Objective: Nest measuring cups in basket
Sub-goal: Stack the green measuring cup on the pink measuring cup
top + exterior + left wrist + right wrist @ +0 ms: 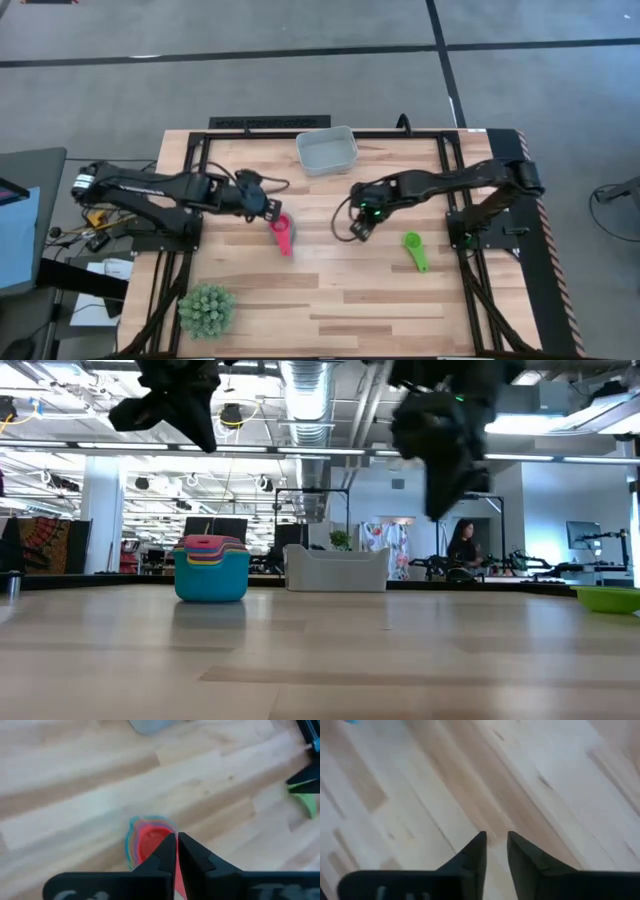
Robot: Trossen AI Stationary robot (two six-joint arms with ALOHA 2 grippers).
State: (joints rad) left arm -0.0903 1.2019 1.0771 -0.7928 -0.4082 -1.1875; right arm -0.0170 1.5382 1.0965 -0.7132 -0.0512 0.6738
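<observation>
Left fingers (165,851) overlap nested cups (150,837); low view shows layered rims.

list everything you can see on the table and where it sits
nested cup stack: one stack, red on top, blue outermost, table centre-left, under the left gripper
green cup: one, alone on the right part of the table
basket: one, pale grey-blue, far edge, middle
spiky plant: one, green, near left corner
person: one, in the room beyond the table
left gripper: fingers nearly together over the stack
right gripper: fingers a little apart above bare wood
</observation>
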